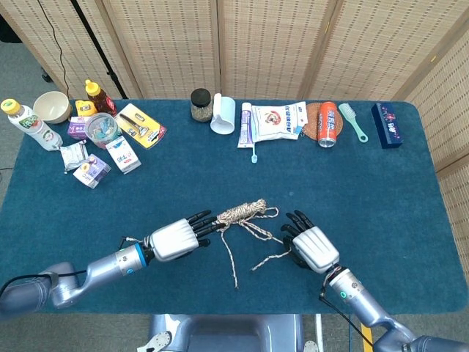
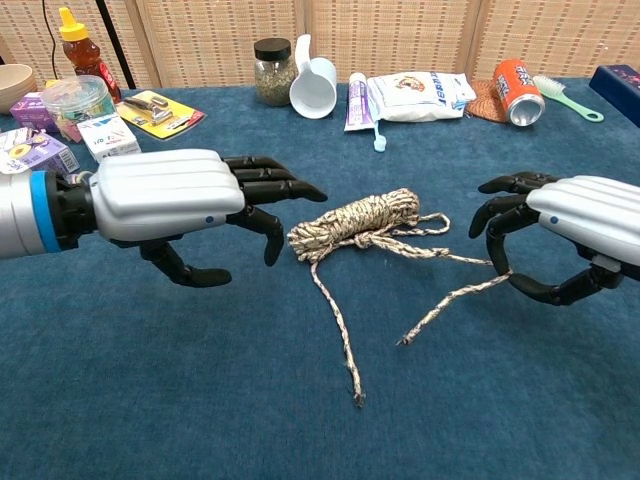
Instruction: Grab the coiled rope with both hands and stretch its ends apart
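Note:
The coiled rope [image 1: 240, 213] [image 2: 357, 220] lies mid-table, beige and speckled, with two loose strands trailing toward me. My left hand [image 1: 174, 239] [image 2: 168, 196] is open just left of the coil, its black fingers [image 2: 283, 189] reaching toward the coil's left end without gripping it. My right hand [image 1: 314, 248] [image 2: 578, 226] sits right of the coil with its fingers curled. One loose strand [image 2: 455, 296] runs into the narrow gap between its thumb and a finger, and it appears pinched there. The other strand ends free [image 2: 357, 398] near the front.
Along the back edge stand a jar [image 1: 201, 104], a white mug [image 1: 223, 115], toothpaste [image 1: 247, 125], a snack bag [image 1: 278, 120], an orange can [image 1: 327, 123] and a comb [image 1: 353, 121]. Bottles, a bowl [image 1: 51, 107] and small boxes crowd the back left corner.

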Controlling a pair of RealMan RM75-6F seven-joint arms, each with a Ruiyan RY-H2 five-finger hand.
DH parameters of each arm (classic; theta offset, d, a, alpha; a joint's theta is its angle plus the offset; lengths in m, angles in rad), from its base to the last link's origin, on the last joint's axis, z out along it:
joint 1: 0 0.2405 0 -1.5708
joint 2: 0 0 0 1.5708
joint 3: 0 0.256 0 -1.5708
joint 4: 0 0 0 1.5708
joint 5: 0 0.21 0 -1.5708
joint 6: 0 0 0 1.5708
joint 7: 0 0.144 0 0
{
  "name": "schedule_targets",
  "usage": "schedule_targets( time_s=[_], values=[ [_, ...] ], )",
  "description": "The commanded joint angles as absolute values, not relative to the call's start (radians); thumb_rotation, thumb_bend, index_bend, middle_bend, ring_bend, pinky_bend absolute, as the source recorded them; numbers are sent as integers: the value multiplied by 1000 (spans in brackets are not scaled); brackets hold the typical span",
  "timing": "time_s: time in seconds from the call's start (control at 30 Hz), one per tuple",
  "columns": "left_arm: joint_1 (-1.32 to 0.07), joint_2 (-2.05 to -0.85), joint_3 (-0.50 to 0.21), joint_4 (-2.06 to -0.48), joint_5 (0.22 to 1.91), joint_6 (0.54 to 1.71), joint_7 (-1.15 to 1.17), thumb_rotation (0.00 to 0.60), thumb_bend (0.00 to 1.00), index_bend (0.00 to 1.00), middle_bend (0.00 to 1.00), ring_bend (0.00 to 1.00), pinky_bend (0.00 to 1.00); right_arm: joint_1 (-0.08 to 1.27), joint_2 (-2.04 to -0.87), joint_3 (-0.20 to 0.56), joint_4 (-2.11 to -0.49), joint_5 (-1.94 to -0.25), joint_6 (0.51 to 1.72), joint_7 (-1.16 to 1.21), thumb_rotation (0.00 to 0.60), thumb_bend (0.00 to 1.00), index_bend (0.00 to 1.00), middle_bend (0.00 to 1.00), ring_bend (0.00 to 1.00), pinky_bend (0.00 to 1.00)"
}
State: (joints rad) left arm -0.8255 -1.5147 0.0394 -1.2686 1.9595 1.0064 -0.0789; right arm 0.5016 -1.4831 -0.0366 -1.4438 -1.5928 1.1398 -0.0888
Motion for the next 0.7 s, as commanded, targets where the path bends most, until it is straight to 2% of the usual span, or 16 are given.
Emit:
schedule_targets(
  time_s=[0.03,0.7],
  values=[
    [-854,-1542,34,-1260,1948,978,-78,600,384,386,0,0,0,500,-1483,-36,-1439,-1590,1138,-86,600,503,602,272,46,0],
    [-946,-1700,35,-1150,1847,895,-64,600,386,372,0,0,0,489,-1482,-34,-1406,-1581,1127,-55,600,504,602,272,46,0]
  ],
)
